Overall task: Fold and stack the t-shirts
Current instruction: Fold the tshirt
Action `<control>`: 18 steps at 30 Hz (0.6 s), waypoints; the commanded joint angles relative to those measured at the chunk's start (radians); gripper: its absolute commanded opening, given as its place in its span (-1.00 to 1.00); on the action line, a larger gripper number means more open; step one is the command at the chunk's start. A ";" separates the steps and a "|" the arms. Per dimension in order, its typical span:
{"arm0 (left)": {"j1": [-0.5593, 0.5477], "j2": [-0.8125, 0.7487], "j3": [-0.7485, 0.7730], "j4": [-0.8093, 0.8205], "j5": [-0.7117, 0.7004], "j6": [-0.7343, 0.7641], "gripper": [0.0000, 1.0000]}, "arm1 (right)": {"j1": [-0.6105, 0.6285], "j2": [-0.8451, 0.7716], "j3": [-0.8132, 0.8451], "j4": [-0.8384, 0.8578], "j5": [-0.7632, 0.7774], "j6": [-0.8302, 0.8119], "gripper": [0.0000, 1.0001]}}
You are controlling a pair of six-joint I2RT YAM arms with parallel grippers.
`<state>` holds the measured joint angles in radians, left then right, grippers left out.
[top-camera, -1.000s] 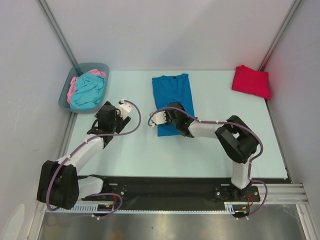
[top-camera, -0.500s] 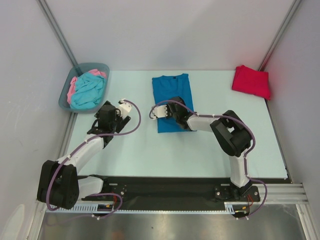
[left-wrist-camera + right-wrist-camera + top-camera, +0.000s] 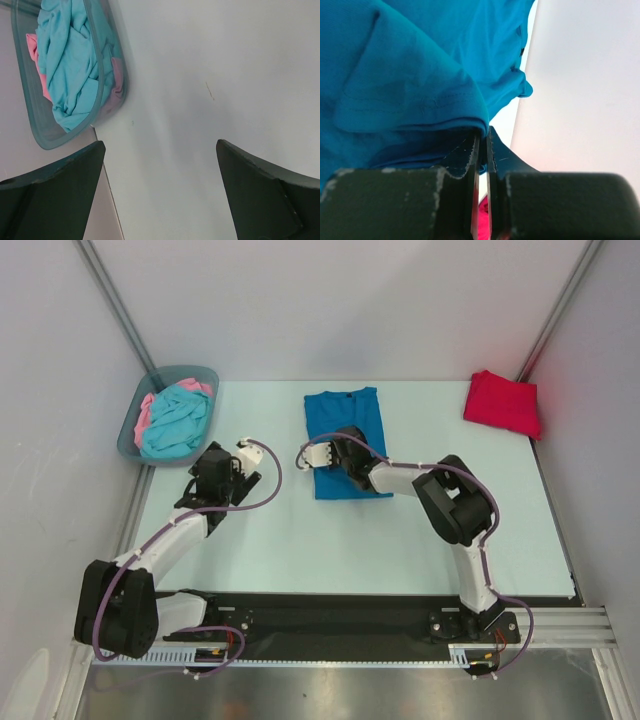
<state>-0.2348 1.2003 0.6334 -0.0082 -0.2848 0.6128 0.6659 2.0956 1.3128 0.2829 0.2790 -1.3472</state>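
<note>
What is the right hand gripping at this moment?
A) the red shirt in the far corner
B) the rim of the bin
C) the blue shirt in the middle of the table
C: the right hand is shut on a folded edge of the blue shirt, with cloth caught at its fingertips.

Bent left arm (image 3: 170, 535), left claw (image 3: 160, 144) spread wide; right arm (image 3: 400, 478) stretched leftward, right claw (image 3: 482, 134) pinching deep blue cloth t-shirt (image 3: 420, 65).

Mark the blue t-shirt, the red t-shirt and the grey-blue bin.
blue t-shirt (image 3: 348, 415): top external view, chest area below the collar.
red t-shirt (image 3: 502, 402): top external view, middle of the folded cloth.
grey-blue bin (image 3: 185, 370): top external view, far rim.
</note>
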 commanded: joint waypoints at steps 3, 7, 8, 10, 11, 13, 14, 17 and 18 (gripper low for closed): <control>0.006 0.007 -0.011 0.037 -0.007 0.015 0.99 | -0.020 0.066 0.085 0.073 0.038 -0.024 -0.65; 0.006 0.005 -0.011 0.037 -0.005 0.013 0.99 | -0.029 0.139 0.132 0.217 0.127 -0.030 0.12; 0.006 0.005 -0.011 0.037 -0.005 0.013 0.99 | -0.028 0.142 0.128 0.310 0.135 -0.030 0.32; 0.006 0.005 -0.011 0.036 -0.004 0.013 0.99 | -0.023 0.139 0.126 0.366 0.155 -0.024 0.57; 0.006 0.007 -0.011 0.036 -0.004 0.012 1.00 | -0.019 0.136 0.121 0.419 0.160 -0.014 0.78; 0.006 0.010 -0.011 0.036 -0.005 0.011 0.99 | -0.015 0.123 0.126 0.470 0.190 -0.009 0.81; 0.006 0.010 -0.011 0.036 -0.004 0.011 1.00 | -0.014 0.119 0.129 0.498 0.202 -0.010 0.81; 0.006 0.010 -0.012 0.036 -0.001 0.010 1.00 | -0.012 0.113 0.134 0.607 0.247 -0.052 0.81; 0.006 0.012 -0.012 0.036 -0.001 0.011 1.00 | -0.014 0.112 0.128 0.642 0.255 -0.085 0.80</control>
<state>-0.2348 1.2091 0.6334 -0.0074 -0.2848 0.6128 0.6487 2.2467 1.4075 0.7010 0.4698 -1.3823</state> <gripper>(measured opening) 0.996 0.904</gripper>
